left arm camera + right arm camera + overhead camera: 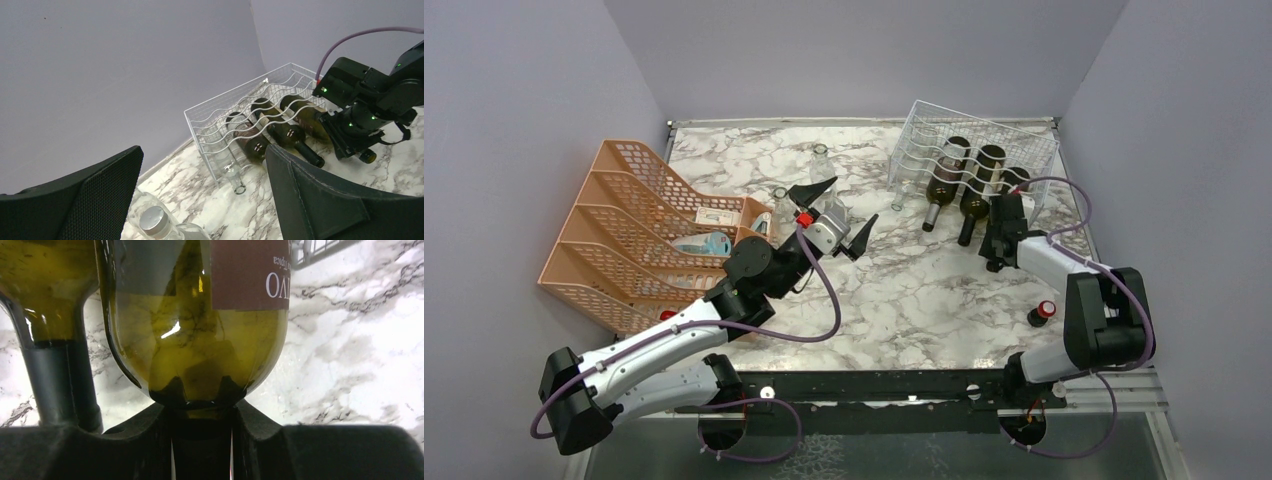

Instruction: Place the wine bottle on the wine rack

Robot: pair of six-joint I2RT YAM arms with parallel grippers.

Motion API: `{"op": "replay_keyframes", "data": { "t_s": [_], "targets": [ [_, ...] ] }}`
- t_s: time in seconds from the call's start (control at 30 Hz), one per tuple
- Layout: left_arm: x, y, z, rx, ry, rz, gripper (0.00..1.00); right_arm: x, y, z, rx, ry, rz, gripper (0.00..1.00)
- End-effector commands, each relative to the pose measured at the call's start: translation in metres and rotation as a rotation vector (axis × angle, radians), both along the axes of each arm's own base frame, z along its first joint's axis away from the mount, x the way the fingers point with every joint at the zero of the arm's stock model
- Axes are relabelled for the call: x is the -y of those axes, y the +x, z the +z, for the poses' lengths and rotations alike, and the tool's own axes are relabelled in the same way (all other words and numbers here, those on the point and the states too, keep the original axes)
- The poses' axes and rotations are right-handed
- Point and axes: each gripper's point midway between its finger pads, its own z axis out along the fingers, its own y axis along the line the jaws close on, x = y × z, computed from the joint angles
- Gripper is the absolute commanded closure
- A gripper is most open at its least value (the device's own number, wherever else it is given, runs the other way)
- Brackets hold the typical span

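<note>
The white wire wine rack stands at the back right, also visible in the left wrist view. Two dark wine bottles lie in its cradles, necks toward me. A third, olive-green wine bottle with a dark red label lies at the rack's right end. My right gripper is shut on its neck. My left gripper hangs open over the table's middle, nothing between its fingers. A clear bottle with a silver cap stands just below it.
An orange mesh tiered organizer fills the left side. Clear glass bottles stand near the left gripper, and another clear bottle lies in the rack's left cradle. A small red-capped dark object sits beside the right arm.
</note>
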Motion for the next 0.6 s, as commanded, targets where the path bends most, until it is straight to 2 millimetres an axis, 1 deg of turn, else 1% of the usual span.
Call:
{"op": "replay_keyframes", "data": {
  "t_s": [0.0, 0.13, 0.3, 0.4, 0.57],
  "targets": [
    [0.003, -0.009, 0.005, -0.009, -0.034, -0.050, 0.01, 0.002, 0.055, 0.044, 0.200, -0.041, 0.055, 0.88],
    [0.001, -0.010, 0.010, -0.010, -0.047, -0.051, 0.01, 0.017, 0.057, 0.038, 0.158, -0.083, -0.002, 0.82],
    [-0.001, -0.011, 0.013, -0.016, -0.060, -0.049, 0.01, 0.026, 0.058, 0.031, 0.125, -0.100, -0.031, 0.80],
    [-0.002, -0.012, 0.014, -0.019, -0.062, -0.052, 0.01, 0.030, 0.059, 0.032, 0.122, -0.119, -0.039, 0.76],
    [0.000, -0.012, 0.012, -0.027, -0.059, -0.055, 0.01, 0.038, 0.057, 0.032, 0.109, -0.137, -0.064, 0.63]
  ]
}}
